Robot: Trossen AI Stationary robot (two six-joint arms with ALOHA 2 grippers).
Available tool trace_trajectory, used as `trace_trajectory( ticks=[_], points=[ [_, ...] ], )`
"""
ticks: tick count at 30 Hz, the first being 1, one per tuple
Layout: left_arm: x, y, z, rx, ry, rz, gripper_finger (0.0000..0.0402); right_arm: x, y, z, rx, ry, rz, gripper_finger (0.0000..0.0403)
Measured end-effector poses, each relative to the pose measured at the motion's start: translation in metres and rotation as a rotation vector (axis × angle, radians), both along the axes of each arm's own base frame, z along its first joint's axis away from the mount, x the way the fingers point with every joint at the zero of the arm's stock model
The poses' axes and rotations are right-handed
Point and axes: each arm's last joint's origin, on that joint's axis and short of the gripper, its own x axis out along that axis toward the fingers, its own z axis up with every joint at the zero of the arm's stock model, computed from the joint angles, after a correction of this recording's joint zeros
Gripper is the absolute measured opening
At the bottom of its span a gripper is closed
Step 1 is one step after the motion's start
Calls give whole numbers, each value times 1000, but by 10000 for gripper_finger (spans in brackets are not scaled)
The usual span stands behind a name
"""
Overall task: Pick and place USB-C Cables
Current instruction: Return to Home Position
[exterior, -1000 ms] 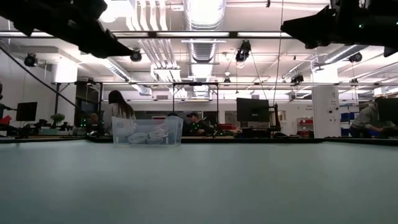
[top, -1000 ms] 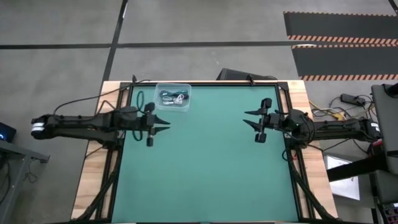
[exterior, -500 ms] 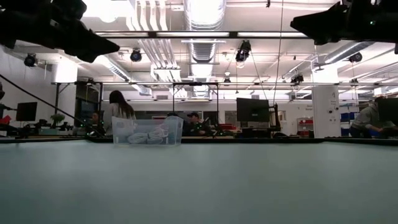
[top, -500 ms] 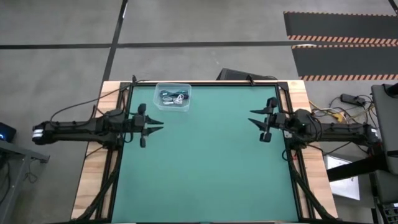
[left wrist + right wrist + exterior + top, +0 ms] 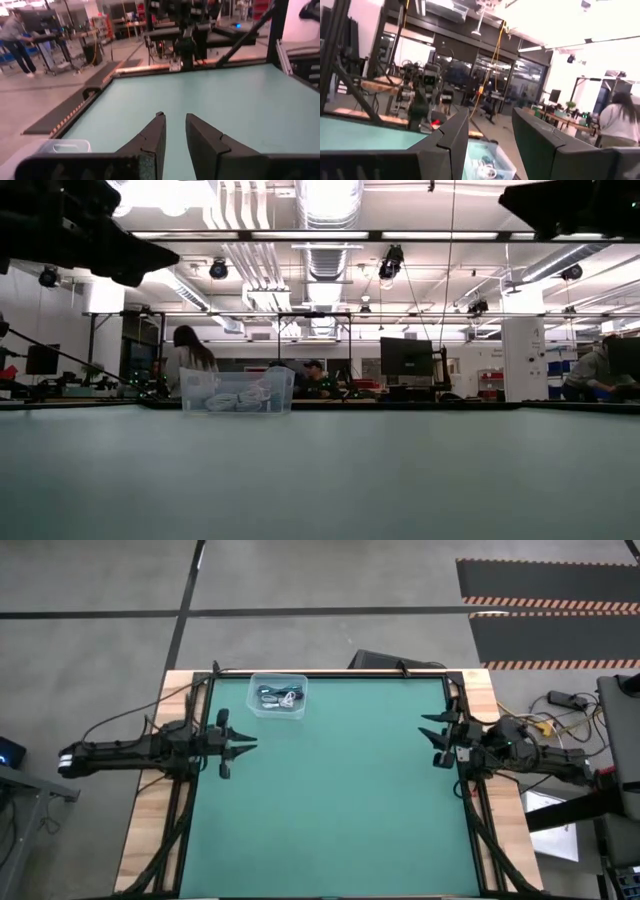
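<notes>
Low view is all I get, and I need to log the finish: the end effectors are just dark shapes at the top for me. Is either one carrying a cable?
Observer: No. The left wrist view shows the left end effector slightly open, holding nothing.
Operator: And the right one?
Observer: The right end effector is partly open and empty too.
Operator: Where are the cables?
Observer: From above, coiled cables lie inside the clear bin in the green mat's corner on the left arm's side.

no readable text, labels, brands or numbers anywhere
</notes>
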Motion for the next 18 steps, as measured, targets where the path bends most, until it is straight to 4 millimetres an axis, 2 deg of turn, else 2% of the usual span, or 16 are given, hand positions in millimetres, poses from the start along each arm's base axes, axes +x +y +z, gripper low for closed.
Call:
trace_trajectory(
  ticks=[10,18],
  points=[
    [-7,-1,-14,2,-76,-1,58,-7,1,-18,4,-24,0,143],
    [-10,-1,-27,-36,-143,-2,58,-2,-1,-39,44,15,-18,143]
  ],
)
